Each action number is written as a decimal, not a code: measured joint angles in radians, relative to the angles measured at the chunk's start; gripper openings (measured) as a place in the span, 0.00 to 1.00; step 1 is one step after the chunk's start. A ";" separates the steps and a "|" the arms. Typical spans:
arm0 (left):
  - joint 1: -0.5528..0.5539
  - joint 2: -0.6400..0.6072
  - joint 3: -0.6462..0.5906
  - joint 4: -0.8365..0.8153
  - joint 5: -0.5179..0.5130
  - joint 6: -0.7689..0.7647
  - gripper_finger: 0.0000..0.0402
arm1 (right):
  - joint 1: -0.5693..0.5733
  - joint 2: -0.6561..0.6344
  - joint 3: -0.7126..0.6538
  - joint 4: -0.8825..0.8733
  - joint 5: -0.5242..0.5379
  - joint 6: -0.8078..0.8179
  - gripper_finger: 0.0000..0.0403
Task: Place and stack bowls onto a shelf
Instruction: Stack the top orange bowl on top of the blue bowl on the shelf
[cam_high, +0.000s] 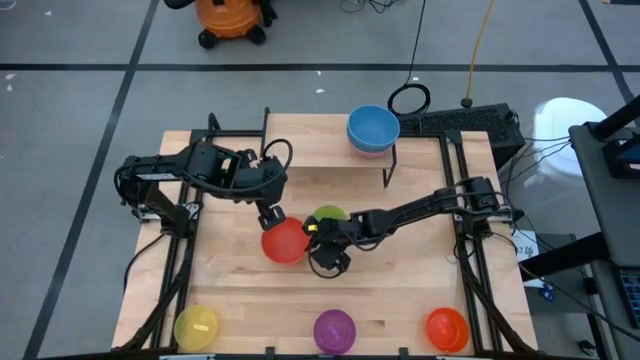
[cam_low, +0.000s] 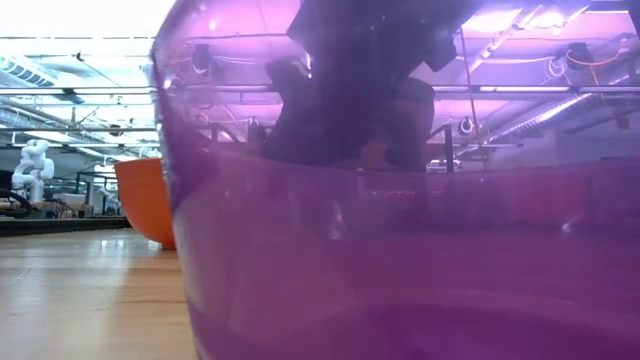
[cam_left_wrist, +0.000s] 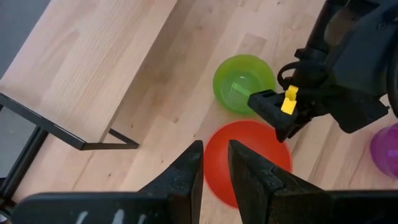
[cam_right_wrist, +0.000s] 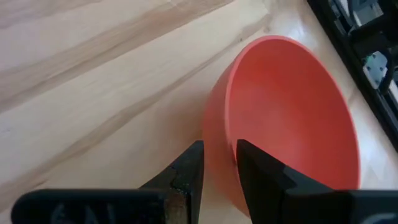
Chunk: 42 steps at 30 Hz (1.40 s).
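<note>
The red bowl (cam_high: 284, 243) is near the table's middle, between my two grippers. My left gripper (cam_high: 270, 216) is part open high above its far-left rim. My right gripper (cam_high: 322, 247) is shut on its right rim. The green bowl (cam_high: 330, 214) stands on the table just behind, partly hidden by my right arm. A blue bowl (cam_high: 373, 125) sits nested in a pink bowl (cam_high: 371, 150) at the right end of the shelf (cam_high: 310, 140). Yellow (cam_high: 196, 327), purple (cam_high: 334, 330) and orange (cam_high: 446, 328) bowls stand along the near edge. No teal bowl shows. My left gripper hovers over the red bowl's rim (cam_left_wrist: 215, 152) with nothing between its two fingers, coming from above and slanting from the table's far left. Whether the bowl is clear of the table, I cannot tell. My right gripper has the red bowl's wall at the rim (cam_right_wrist: 219, 148) between its fingers, one finger (cam_right_wrist: 261, 174) inside the bowl and one (cam_right_wrist: 186, 171) outside. It comes from the table's right side. The bowl sits tilted in this view, its opening turned aside.
In the low view the purple bowl (cam_low: 400, 250) stands right before the camera and fills most of the picture, with the orange bowl (cam_low: 145, 200) beside it. The shelf's black legs (cam_left_wrist: 68, 135) stand close behind the grippers. Black frame rails (cam_high: 180, 250) run along both table sides.
</note>
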 joint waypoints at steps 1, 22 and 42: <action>0.001 0.000 0.000 0.000 0.000 0.000 0.20 | -0.001 0.001 0.000 0.004 0.000 -0.001 0.22; 0.001 0.000 0.000 0.000 0.000 0.001 0.20 | -0.044 0.076 0.000 0.141 -0.029 -0.051 0.08; 0.001 0.000 0.000 0.000 0.000 0.015 0.20 | -0.051 -0.164 -0.001 -0.051 0.341 -0.172 0.00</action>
